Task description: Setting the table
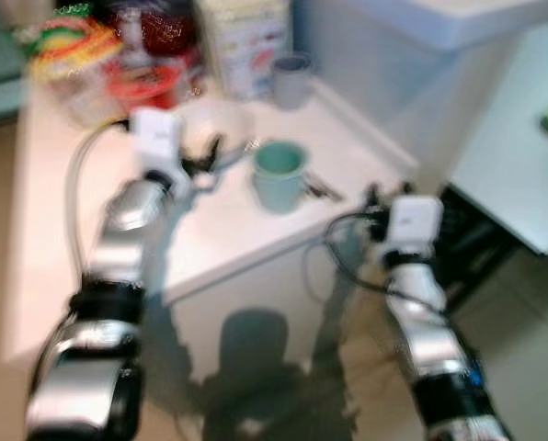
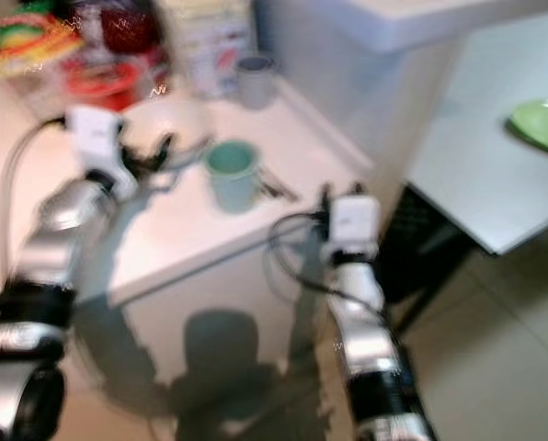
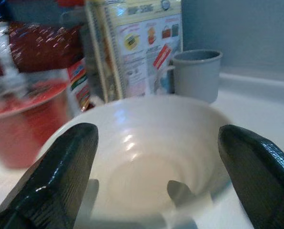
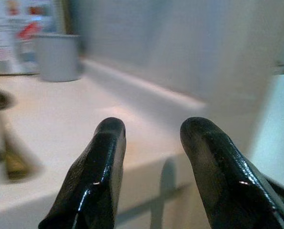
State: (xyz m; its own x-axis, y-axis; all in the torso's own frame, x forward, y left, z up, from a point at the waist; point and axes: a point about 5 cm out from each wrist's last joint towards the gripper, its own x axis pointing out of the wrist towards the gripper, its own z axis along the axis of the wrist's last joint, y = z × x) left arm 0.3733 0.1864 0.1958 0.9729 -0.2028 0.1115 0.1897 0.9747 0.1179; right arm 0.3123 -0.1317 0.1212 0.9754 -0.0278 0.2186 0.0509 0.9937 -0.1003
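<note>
Left gripper (image 3: 156, 176) at wide white ceramic bowl (image 3: 147, 157).
We are seeing its fingers spread wide, flanking the bowl's rim, gripping nothing; right gripper (image 4: 151, 143) is hovering slightly parted, empty.

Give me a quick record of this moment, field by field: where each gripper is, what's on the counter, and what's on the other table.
left gripper: open, fingers either side of the white bowl, not gripping
right gripper: open, holding nothing, at the counter edge
counter items: white bowl, green mug, grey cup, red container, printed box
side table: green plate
image quality: head views blurred
</note>
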